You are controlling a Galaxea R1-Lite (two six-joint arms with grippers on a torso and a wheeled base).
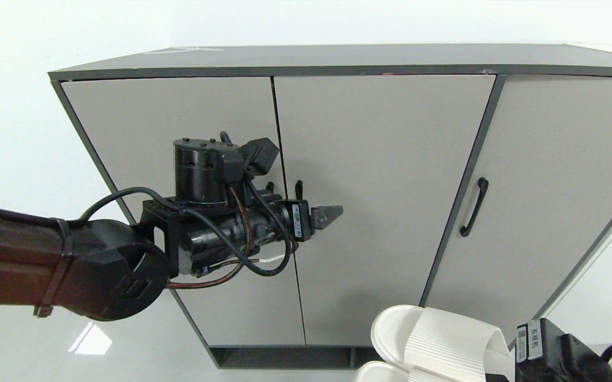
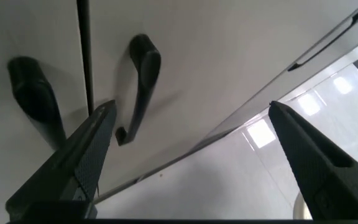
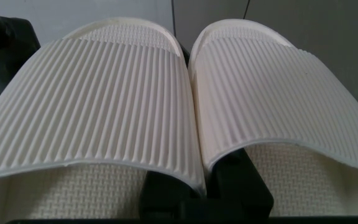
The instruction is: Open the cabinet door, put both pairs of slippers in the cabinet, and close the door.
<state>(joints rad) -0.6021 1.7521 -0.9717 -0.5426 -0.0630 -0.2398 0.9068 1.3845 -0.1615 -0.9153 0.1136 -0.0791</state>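
Left tool (image 1: pixel 329 215) sits at mid-height in front of the cabinet (image 1: pixel 337 55), pointing sideways across the door fronts. Its jaws are spread wide with nothing between them, clear in the left wrist view (image 2: pixel 191 124), where both dark fingers (image 2: pixel 86 155) frame an open gap. The left door (image 1: pixel 178 122) is behind this tool's wrist and is closed. The seam (image 2: pixel 84 56) between the left door and the middle door (image 1: pixel 380 175) runs just behind the tool. Two dark bar handles flank the seam. The left door's handle (image 2: pixel 33 93) is beside one finger, and the middle door's handle (image 2: pixel 140 81) is just beyond that fingertip, close to it. Can't tell whether they touch. The middle door is closed and flush. Further from the left tool, the right door (image 1: pixel 560 185) is also closed, with its black handle (image 1: pixel 474 207) near its inner edge, well apart from both tools. The pair of white slippers (image 1: pixel 433 339) is low in front of the cabinet's base, off the glossy floor (image 1: pixel 29 339), at the right tool (image 1: pixel 544 345). In the right wrist view the right tool (image 3: pixel 201 190) is clamped on the pair. The slippers (image 3: pixel 104 93) lie side by side touching, ribbed straps up, toes toward the cabinet, with black jaw parts showing under the straps at the middle join.
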